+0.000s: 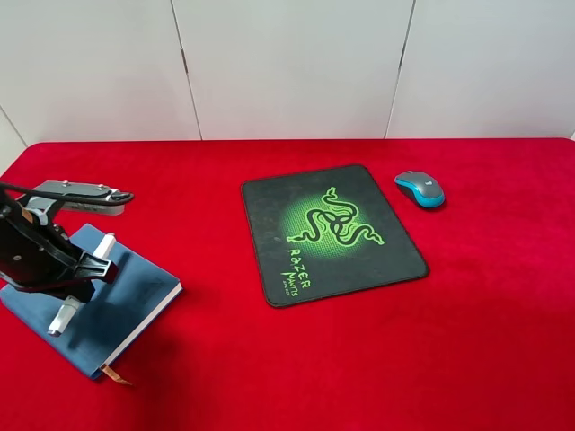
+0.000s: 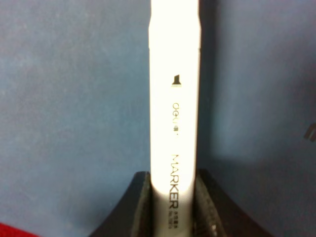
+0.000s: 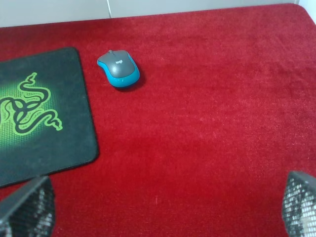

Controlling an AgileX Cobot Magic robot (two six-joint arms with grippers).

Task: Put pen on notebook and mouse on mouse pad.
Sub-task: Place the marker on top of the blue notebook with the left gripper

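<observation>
the left jaws are clamped across the pen (image 2: 174, 123), likely a light, stiff, slick barrel, over the notebook (image 1: 135, 301). the right jaws stand wide and empty. the mouse (image 1: 420, 189) lies on the desk (image 1: 503, 314) beside the mouse pad (image 1: 260, 193); judged light and smooth, best gripped by its teal sides.

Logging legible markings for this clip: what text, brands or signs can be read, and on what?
"MARKER": on the pen; the smaller print above it is too blurred to read.
"Razer": green, on the mouse pad; smaller lines beside it unreadable.
Logo on the mouse: too small to read.
Nothing readable on the notebook.
</observation>
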